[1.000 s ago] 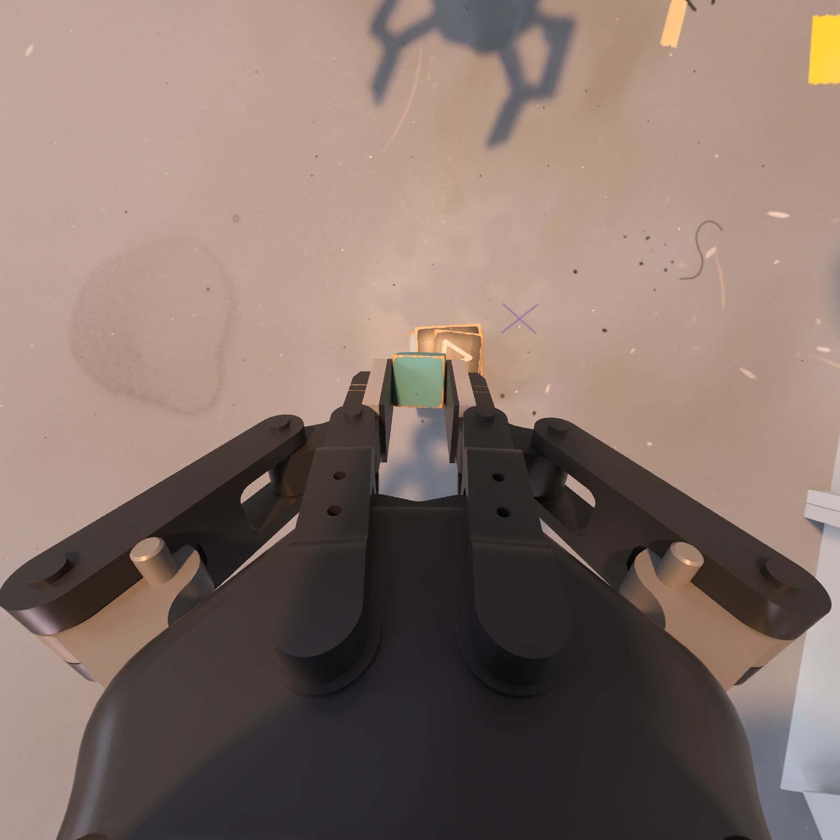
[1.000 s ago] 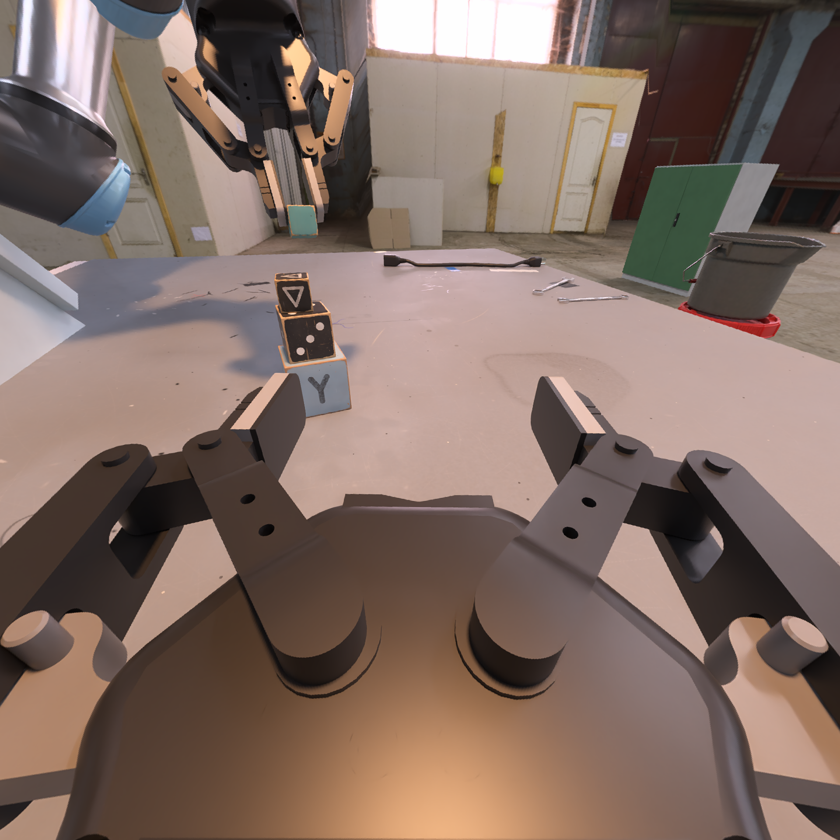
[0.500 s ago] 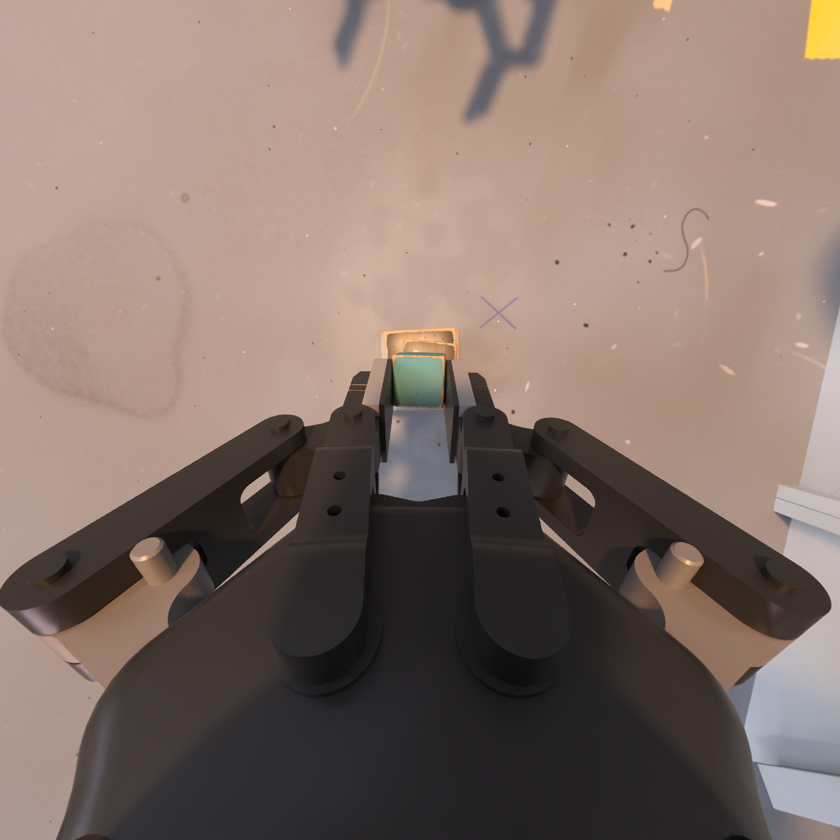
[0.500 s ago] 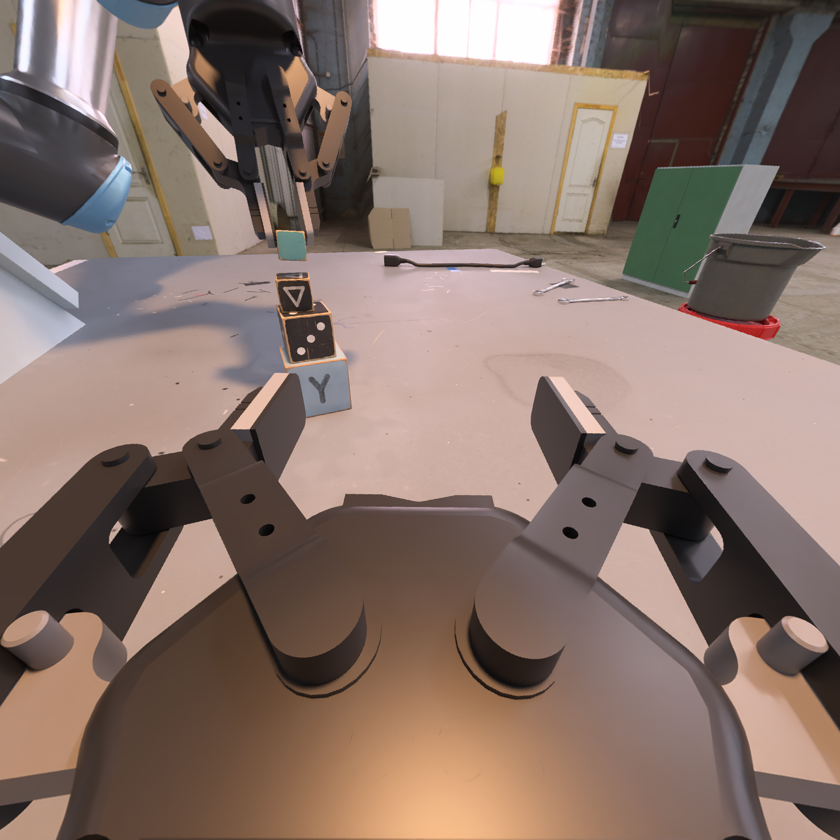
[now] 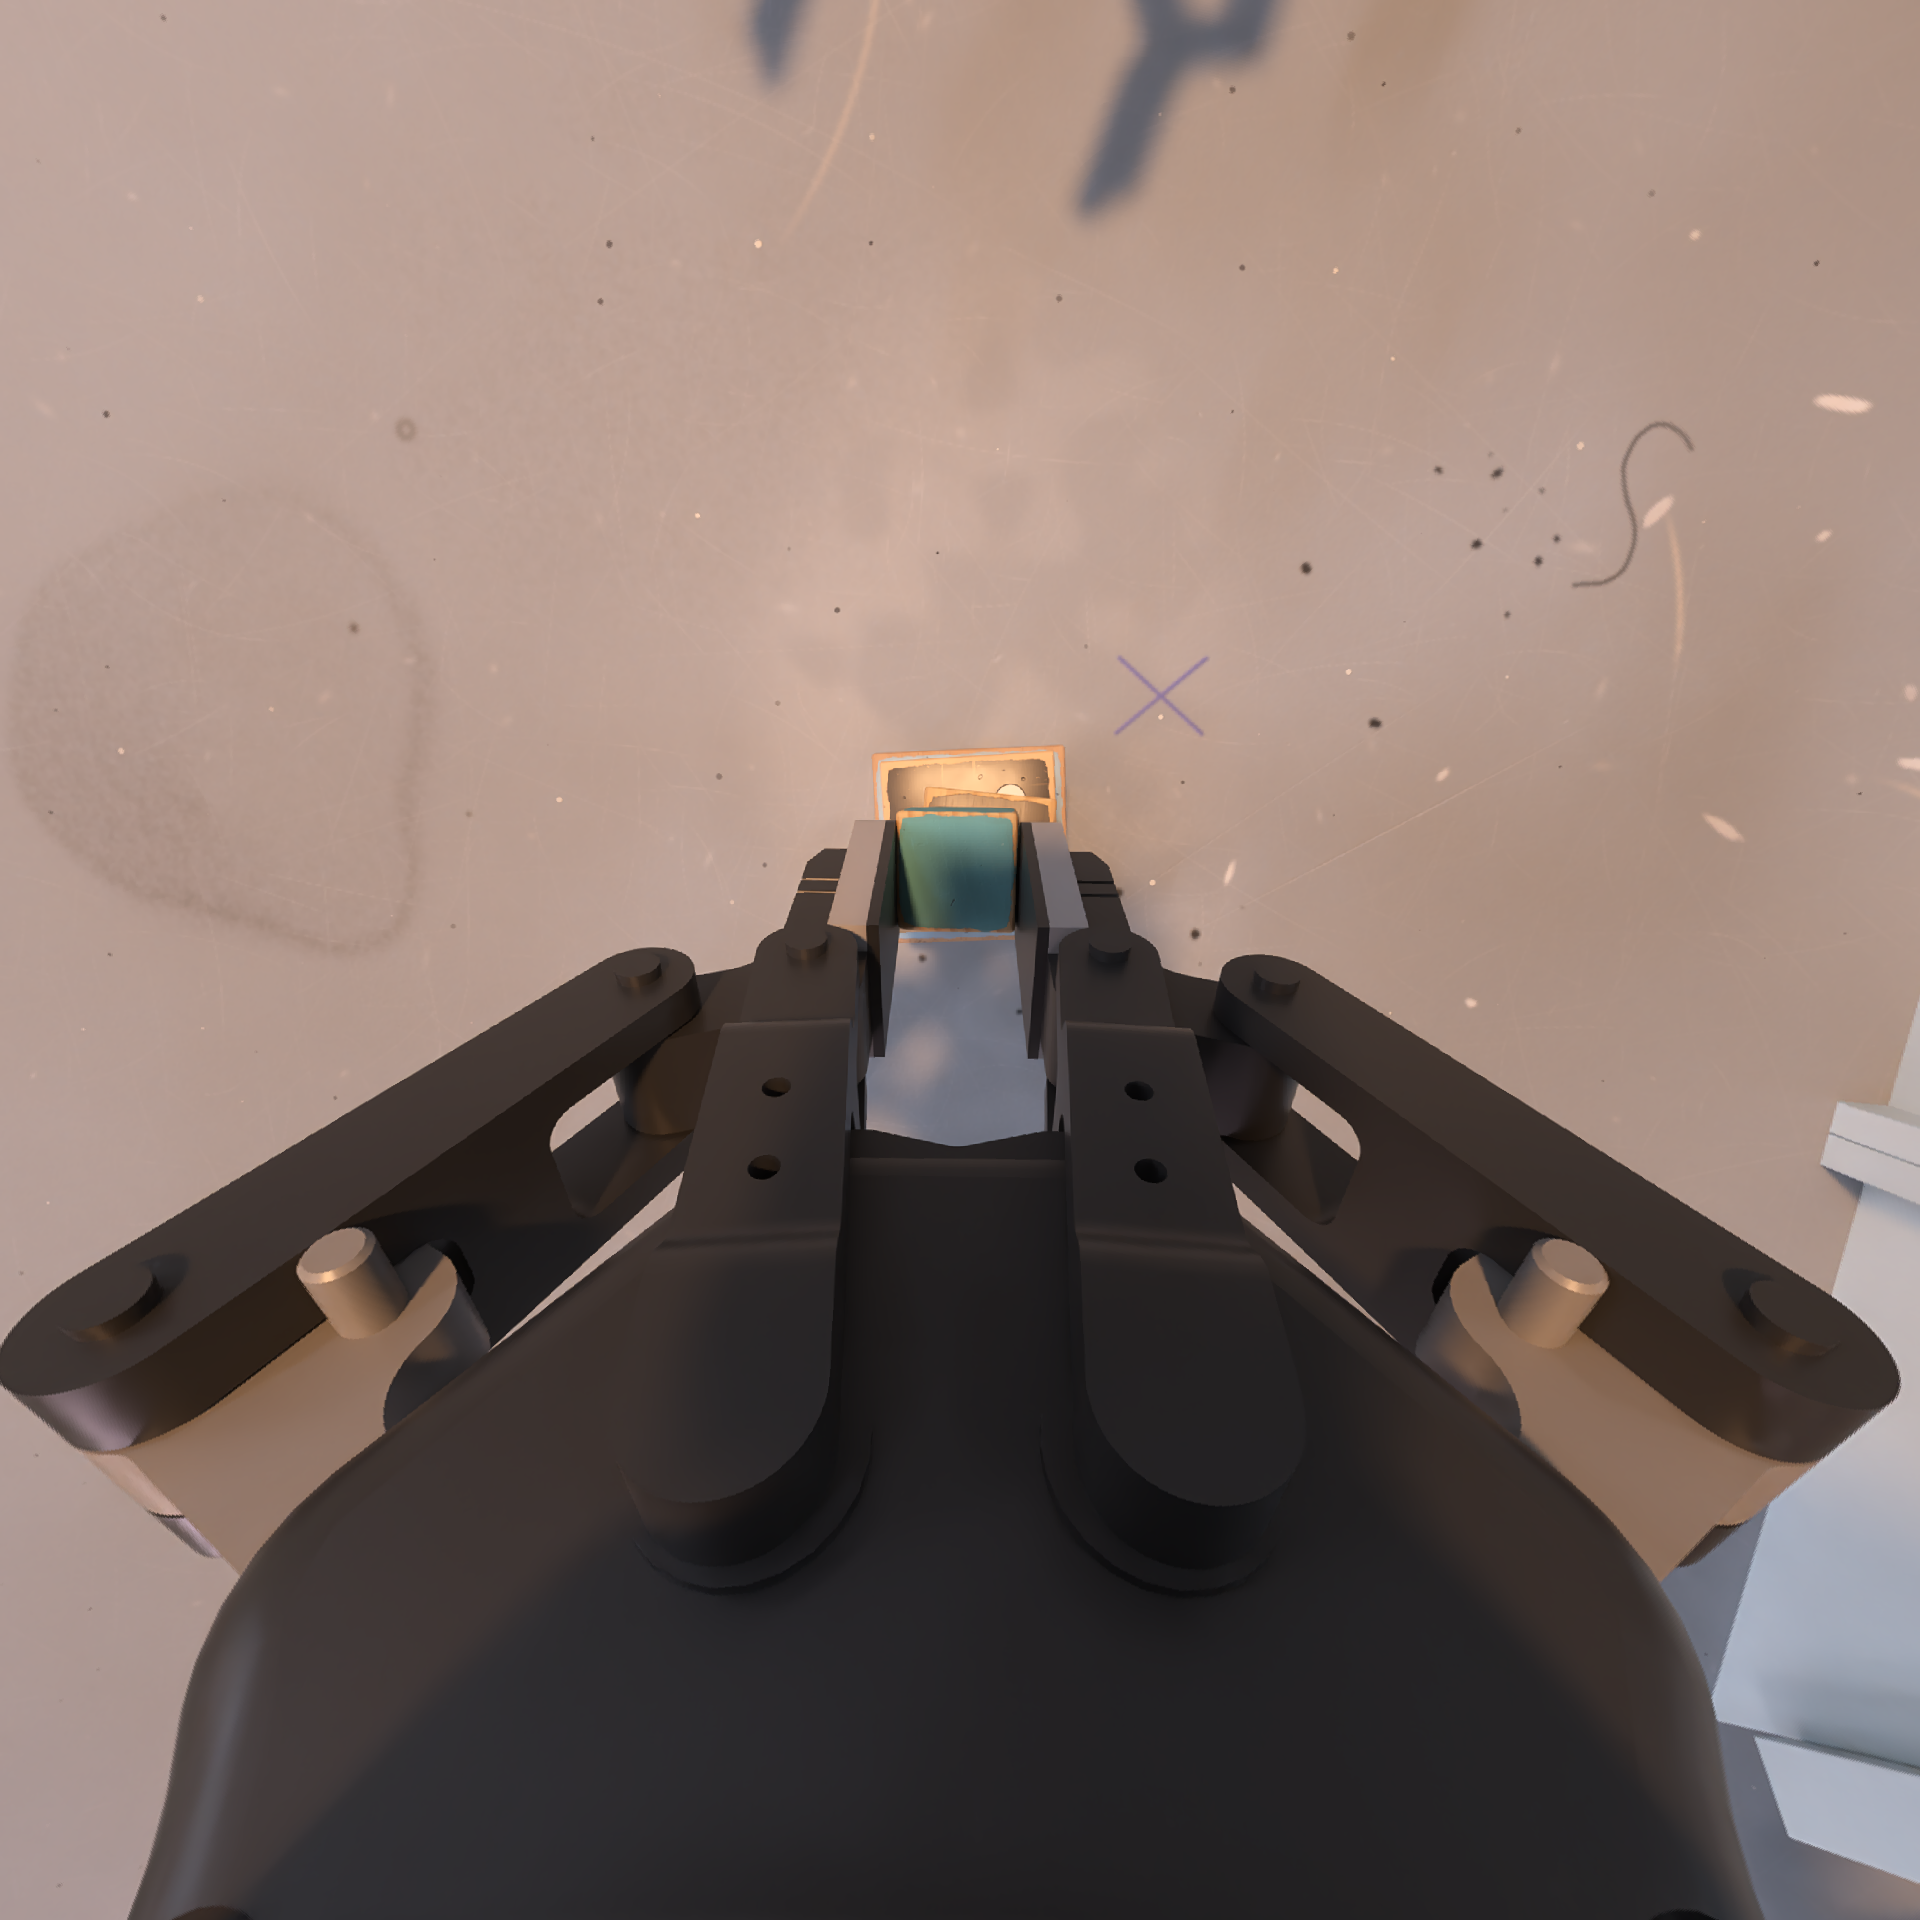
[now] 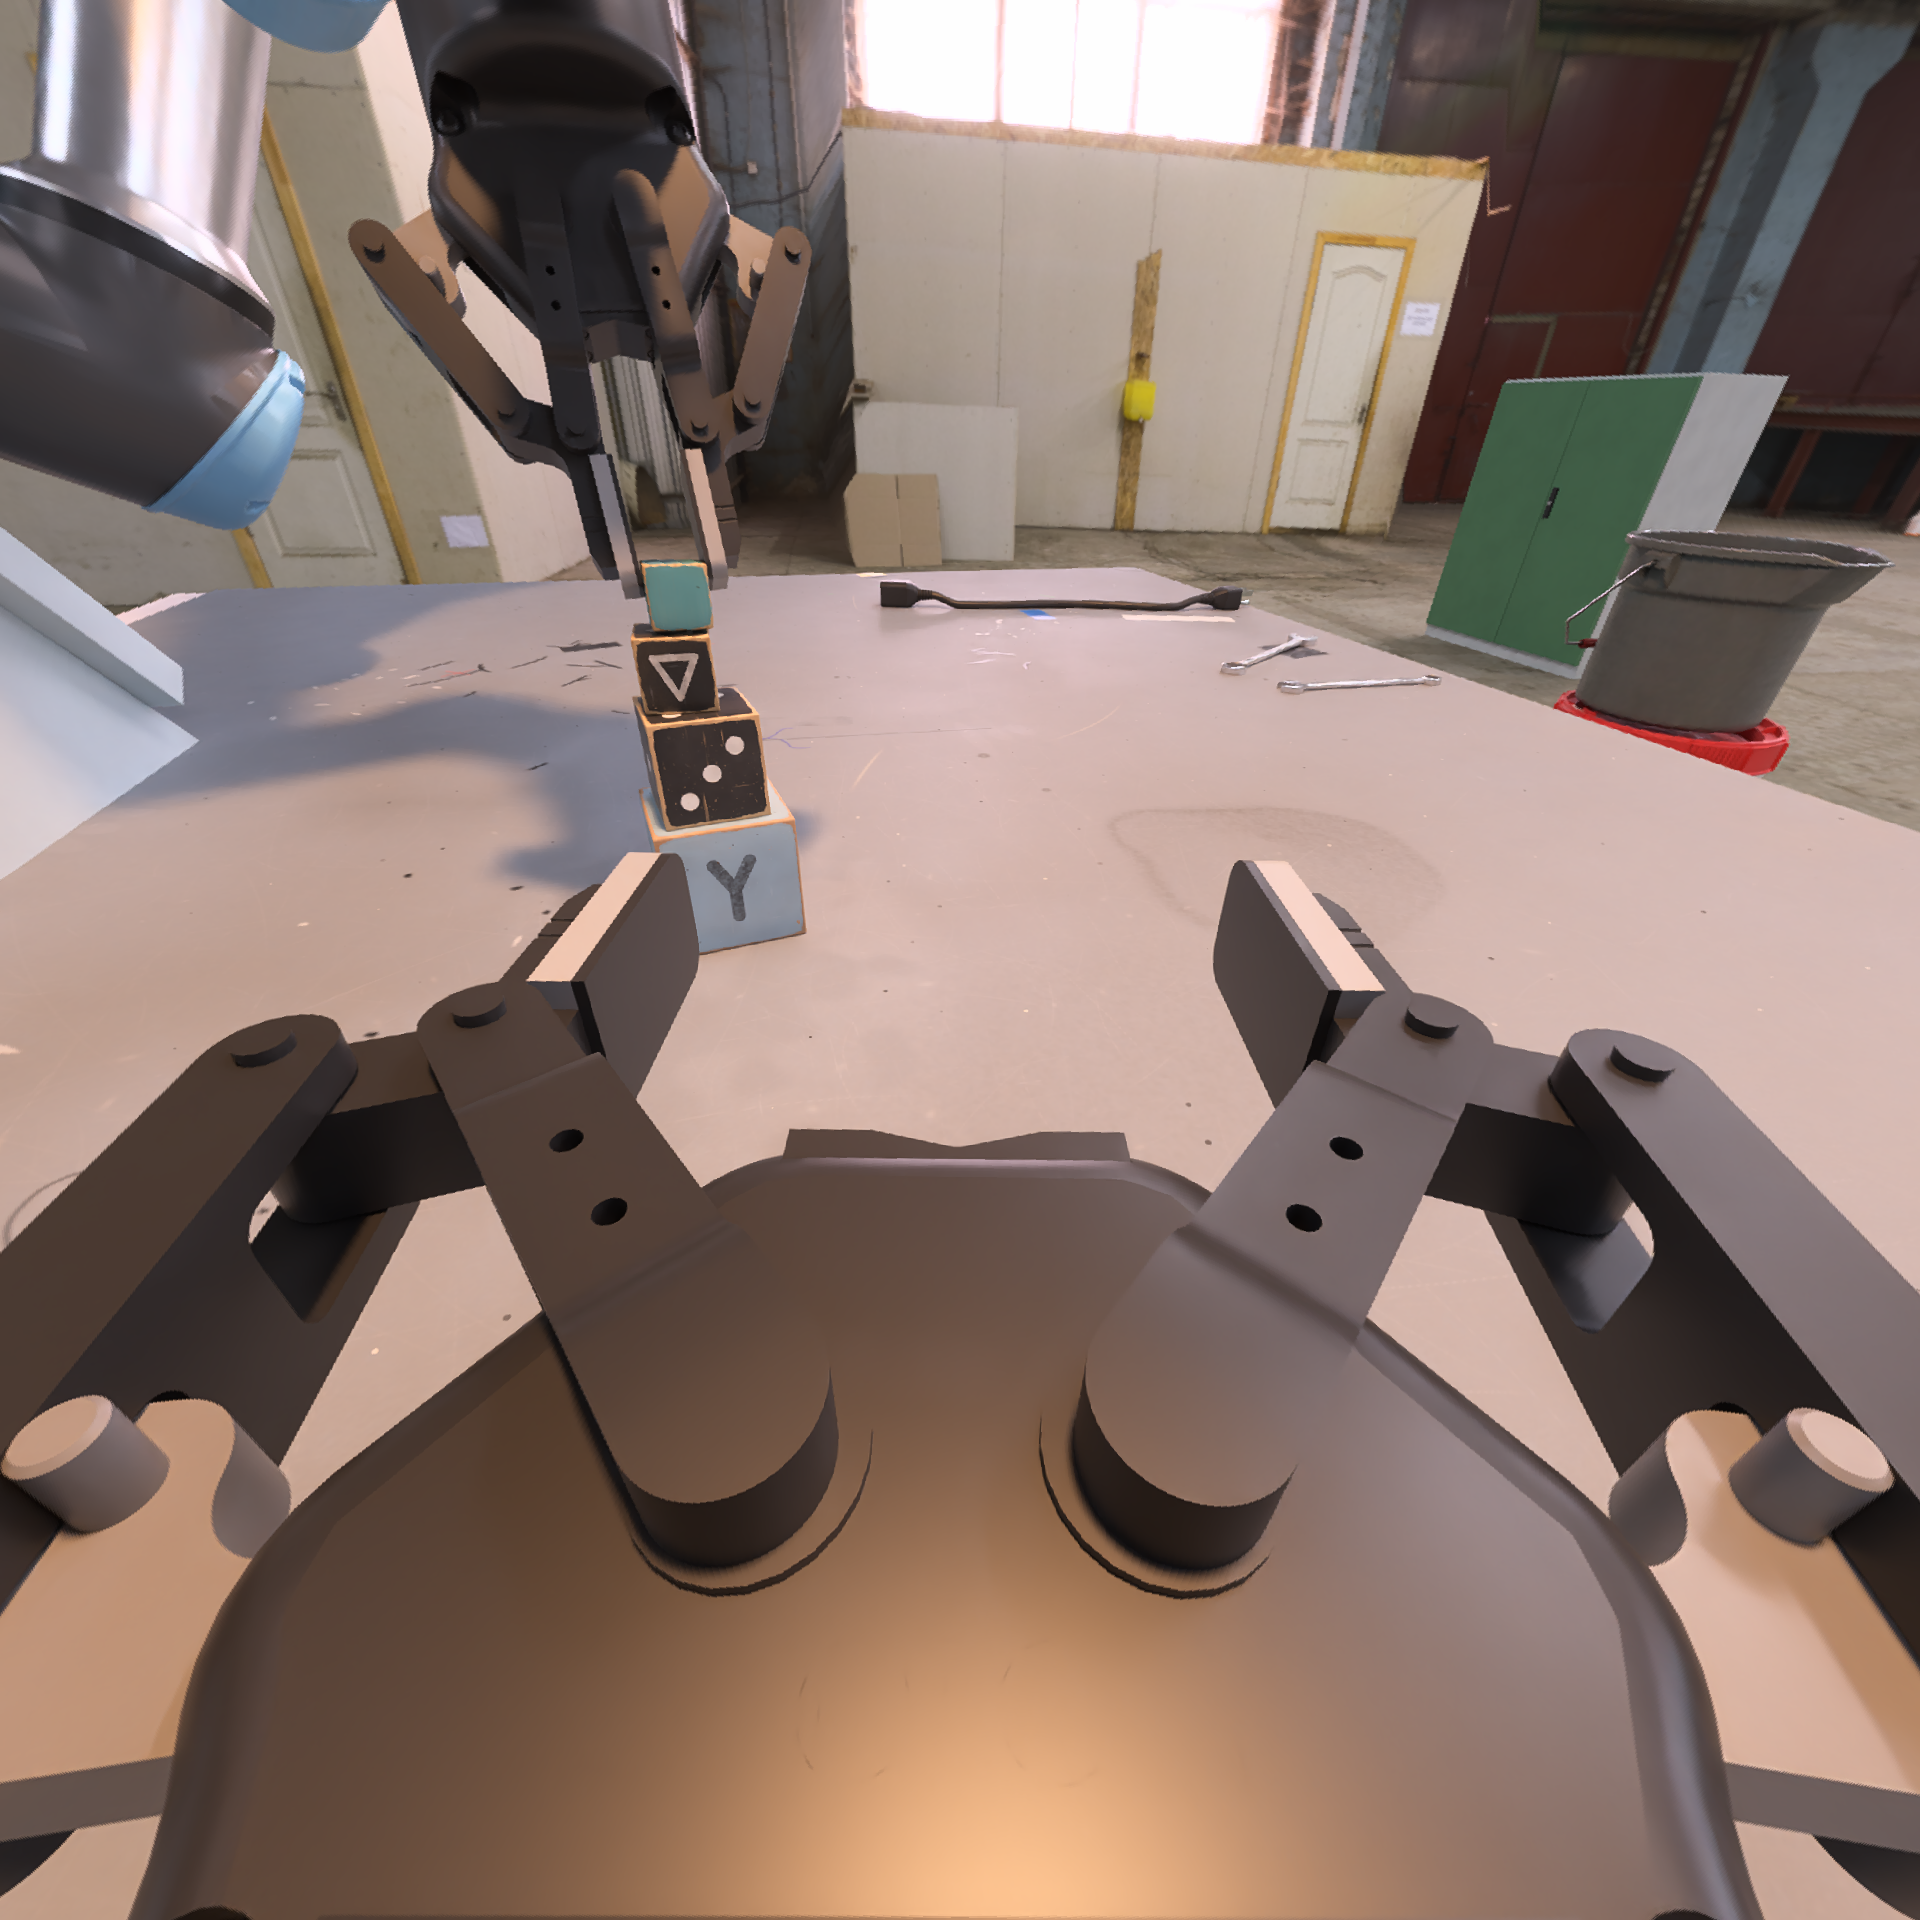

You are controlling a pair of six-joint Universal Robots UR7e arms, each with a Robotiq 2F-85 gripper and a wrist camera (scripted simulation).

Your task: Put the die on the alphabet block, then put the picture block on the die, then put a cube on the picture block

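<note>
Presently, step: the last one, setting the cube [image 6: 676, 596] on the picture block [image 6: 675, 676].
Left hand [image 6: 665, 569]: clamped on the cube, directly above the stack.
Below it: die [image 6: 707, 771], alphabet block [image 6: 743, 883], worktop [image 6: 1143, 987].
Right hand [image 6: 951, 935]: fingers apart, empty.
Next, likely: ease down, then release squarely.

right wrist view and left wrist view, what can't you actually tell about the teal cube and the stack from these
- Whether the teal cube touches the picture block: right wrist view, seam too small.
- Picture block and die tops: left wrist view, the cube and the left gripper cover them.
- Alphabet block near corner: right wrist view, behind the right gripper's finger.
- Bucket contents: right wrist view, its wall hides them.
</note>
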